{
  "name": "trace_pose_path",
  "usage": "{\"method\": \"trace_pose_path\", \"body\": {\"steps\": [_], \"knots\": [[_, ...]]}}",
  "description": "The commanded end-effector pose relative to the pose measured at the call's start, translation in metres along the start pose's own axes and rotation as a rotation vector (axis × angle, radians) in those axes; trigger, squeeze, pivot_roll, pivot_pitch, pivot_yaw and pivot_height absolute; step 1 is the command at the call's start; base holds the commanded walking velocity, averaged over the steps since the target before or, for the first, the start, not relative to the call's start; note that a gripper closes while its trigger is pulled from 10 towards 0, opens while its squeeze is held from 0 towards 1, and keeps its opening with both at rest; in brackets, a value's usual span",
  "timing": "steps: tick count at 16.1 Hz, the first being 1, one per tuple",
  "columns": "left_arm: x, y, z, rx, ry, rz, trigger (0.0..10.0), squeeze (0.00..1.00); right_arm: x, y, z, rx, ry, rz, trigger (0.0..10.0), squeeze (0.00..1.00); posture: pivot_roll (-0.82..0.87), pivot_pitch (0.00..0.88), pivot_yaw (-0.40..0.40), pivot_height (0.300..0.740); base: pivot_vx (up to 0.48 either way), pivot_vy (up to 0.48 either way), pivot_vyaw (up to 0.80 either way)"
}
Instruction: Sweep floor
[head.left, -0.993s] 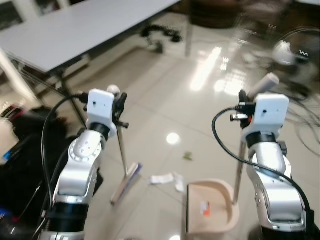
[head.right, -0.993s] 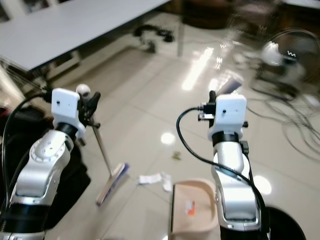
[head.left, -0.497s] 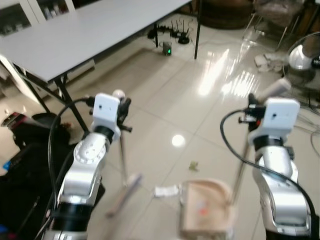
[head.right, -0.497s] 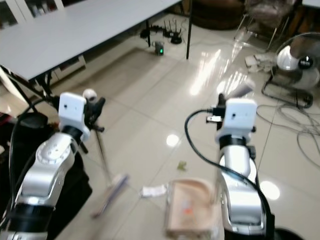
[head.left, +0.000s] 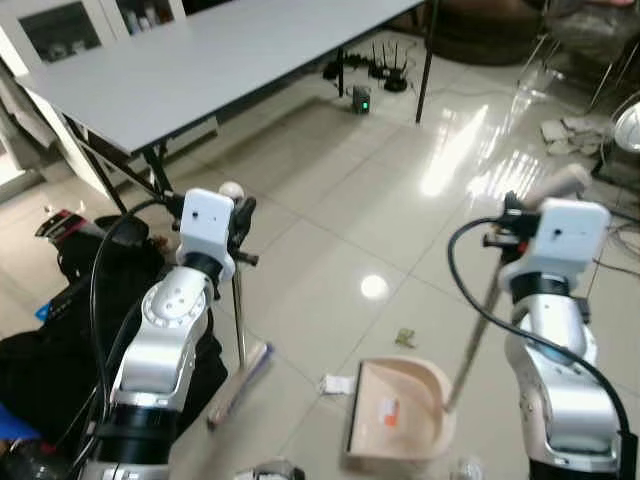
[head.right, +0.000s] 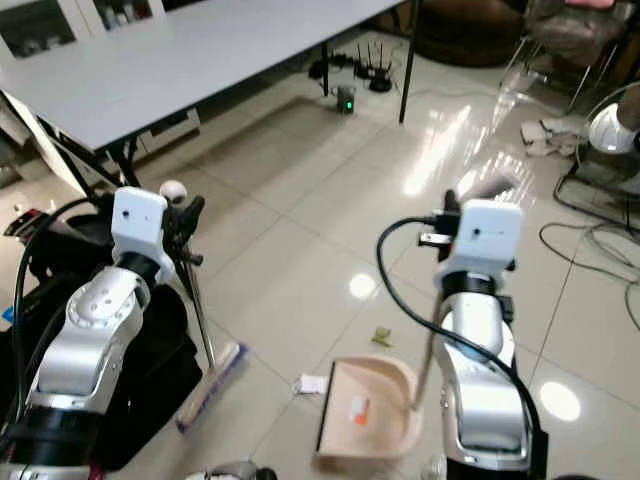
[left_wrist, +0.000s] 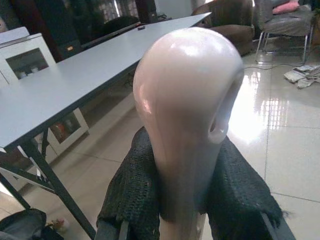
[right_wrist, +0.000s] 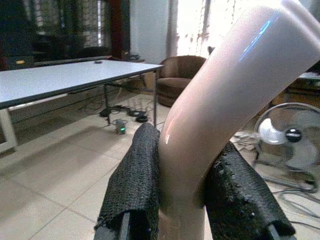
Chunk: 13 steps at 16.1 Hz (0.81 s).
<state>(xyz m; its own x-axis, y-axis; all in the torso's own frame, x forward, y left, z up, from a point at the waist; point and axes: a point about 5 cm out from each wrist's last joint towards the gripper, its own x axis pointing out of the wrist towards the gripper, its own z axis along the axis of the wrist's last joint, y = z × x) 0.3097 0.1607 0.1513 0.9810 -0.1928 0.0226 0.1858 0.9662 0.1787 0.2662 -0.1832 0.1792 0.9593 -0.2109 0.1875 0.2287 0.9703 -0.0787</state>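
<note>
Broom (head.left: 240, 330) stands near-upright, left hand (left_wrist: 185, 200) clamped just under its knob, head on the floor (head.left: 320, 230) beside the scraps (head.left: 338, 384). Right hand (right_wrist: 185, 200) grips the dustpan (head.left: 395, 410) handle, pan mouth facing the scraps, apparently to catch them.

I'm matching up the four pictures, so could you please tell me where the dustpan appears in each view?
Left eye: dustpan on the floor at lower centre, beside the right arm.
Right eye: lower centre.
Left wrist: not in it.
Right wrist: its handle, clamped between the right gripper's fingers.
Shared landmark: the grey table.
</note>
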Motion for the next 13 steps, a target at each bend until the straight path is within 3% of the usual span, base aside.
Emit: {"method": "trace_pose_path", "body": {"steps": [1,7,9,11,13], "knots": [[0.003,-0.001,0.006,0.004,-0.027,-0.013,10.0,0.00,0.001,-0.001,0.006,-0.004,-0.033,-0.004,10.0,0.00,-0.03,0.064,0.092,0.740,0.000,0.000,0.00],[0.011,-0.001,0.005,0.029,-0.026,-0.036,10.0,0.00,0.012,-0.001,0.005,-0.009,-0.055,0.006,10.0,0.00,-0.05,0.101,0.082,0.740,0.000,0.000,0.00],[0.020,-0.002,0.008,0.033,-0.039,-0.031,10.0,0.00,0.021,-0.004,0.003,-0.012,-0.072,-0.003,10.0,0.00,-0.02,0.156,0.060,0.740,0.000,0.000,0.00],[0.027,-0.006,0.007,0.037,-0.054,-0.015,10.0,0.00,0.027,-0.007,-0.005,-0.027,-0.077,-0.020,10.0,0.00,-0.01,0.183,0.063,0.740,0.000,0.000,0.00],[0.031,-0.021,0.010,0.013,-0.087,-0.029,10.0,0.00,0.028,-0.014,-0.016,-0.045,-0.069,-0.049,10.0,0.00,0.01,0.216,0.100,0.740,0.000,0.000,0.00]]}}
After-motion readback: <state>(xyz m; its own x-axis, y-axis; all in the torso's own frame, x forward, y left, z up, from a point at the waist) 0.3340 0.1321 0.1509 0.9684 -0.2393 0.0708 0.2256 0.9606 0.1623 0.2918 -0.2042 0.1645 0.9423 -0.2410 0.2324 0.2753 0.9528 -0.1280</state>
